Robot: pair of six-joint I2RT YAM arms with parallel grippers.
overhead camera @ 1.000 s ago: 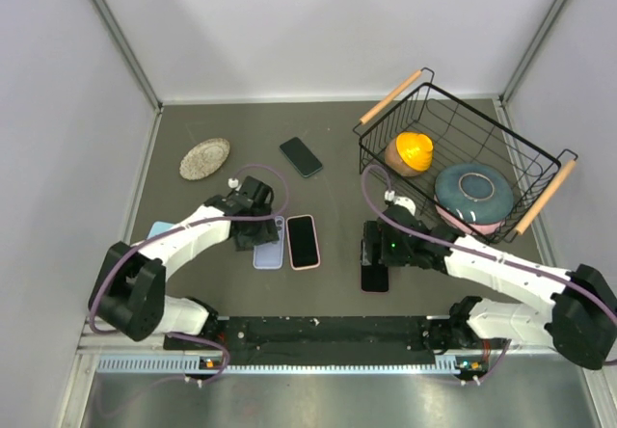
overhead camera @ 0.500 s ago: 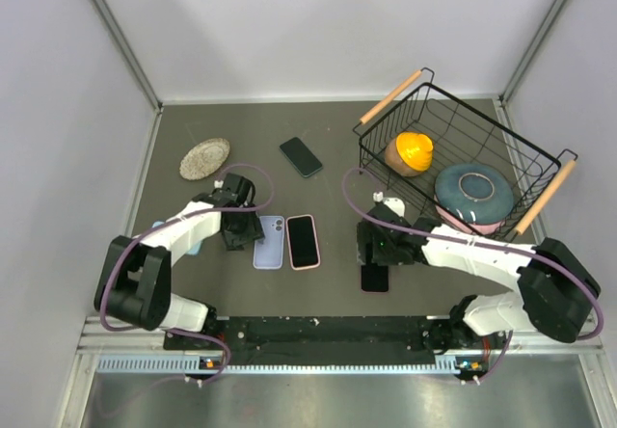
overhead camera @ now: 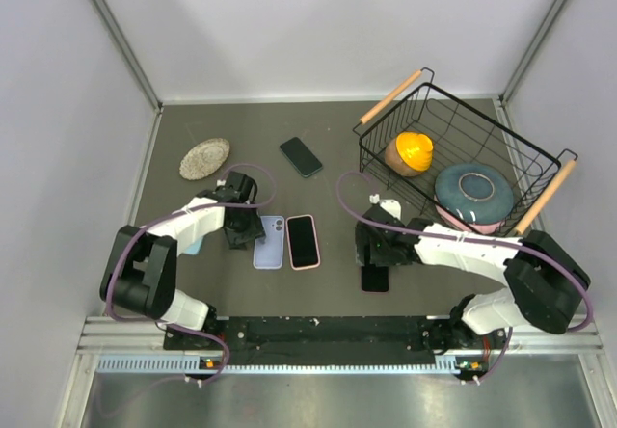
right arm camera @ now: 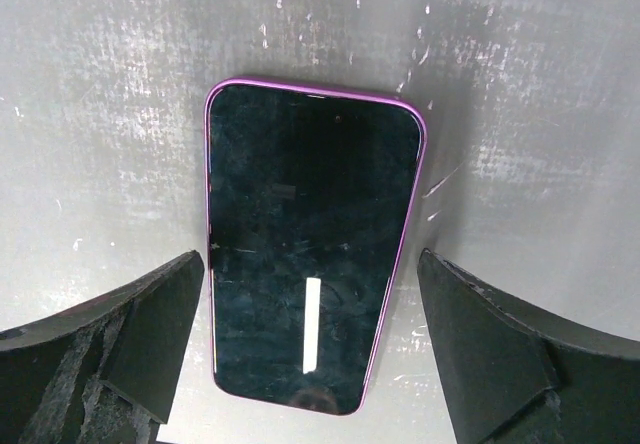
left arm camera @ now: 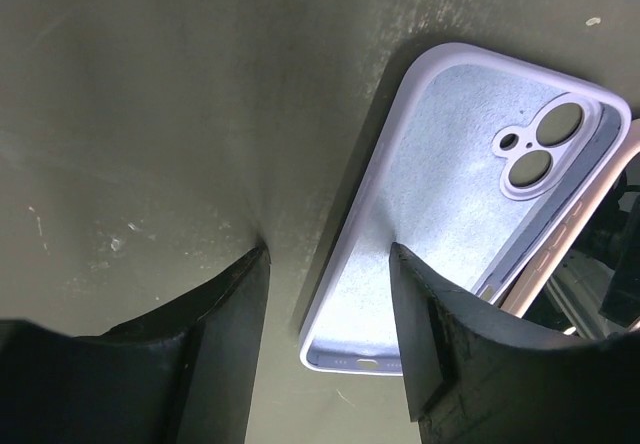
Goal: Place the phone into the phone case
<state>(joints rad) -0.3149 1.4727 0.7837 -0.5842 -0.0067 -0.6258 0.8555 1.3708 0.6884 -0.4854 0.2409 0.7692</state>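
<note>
top external view: the lavender phone case (overhead camera: 269, 242) is being shown lying open side up on the dark table (overhead camera: 231, 129), with a pink-edged phone (overhead camera: 303, 241) lying just beside it on its right. the left tool (overhead camera: 241, 237) is being held low at the case's left edge. in the left wrist view its fingers (left arm camera: 200, 364) are being held parted at a moderate gap with nothing gripped, one over the bare table and the other over the case's inner lining near its bottom end. the purple-edged phone (overhead camera: 375, 276) is being shown screen up on the table, well apart from the case and nearer the arms' bases. the right tool (overhead camera: 372, 252) is being held over it. in the right wrist view its fingers (right arm camera: 110, 354) are being spread wide, wider than the phone, which is lying untouched between them. farther back, a black phone (overhead camera: 302, 156), a woven round mat (overhead camera: 204, 158) and a wire basket (overhead camera: 390, 97) carrying an orange object (overhead camera: 414, 151) and a blue bowl (overhead camera: 473, 193) are being seen.
</note>
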